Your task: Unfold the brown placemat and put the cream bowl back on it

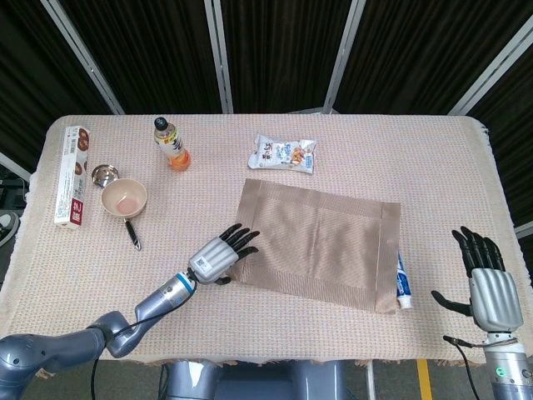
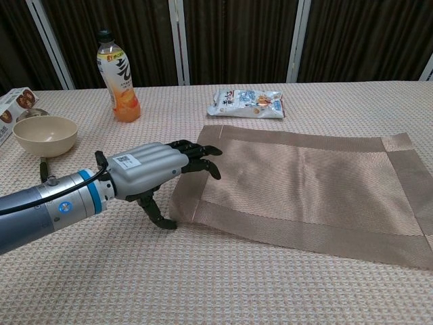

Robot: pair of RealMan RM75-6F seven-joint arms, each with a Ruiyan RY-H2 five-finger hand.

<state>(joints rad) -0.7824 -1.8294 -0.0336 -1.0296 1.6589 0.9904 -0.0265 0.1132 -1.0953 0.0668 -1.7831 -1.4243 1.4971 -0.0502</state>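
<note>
The brown placemat (image 1: 316,243) (image 2: 308,183) lies unfolded and flat on the table, right of centre. My left hand (image 1: 220,255) (image 2: 154,169) is open at the mat's near left corner, its fingertips over the mat's edge and its thumb on the tablecloth beside it. Far to the left, apart from the mat, stands the cream bowl (image 1: 124,198) (image 2: 44,134). At the table's near right corner my right hand (image 1: 485,282) is open with fingers spread, holding nothing; the chest view does not show it.
An orange drink bottle (image 1: 171,144) (image 2: 118,76) and a snack packet (image 1: 282,154) (image 2: 246,103) stand behind the mat. A long box (image 1: 72,174), a small metal cup (image 1: 103,175) and a dark utensil (image 1: 132,232) surround the bowl. A toothpaste tube (image 1: 403,281) lies along the mat's right edge.
</note>
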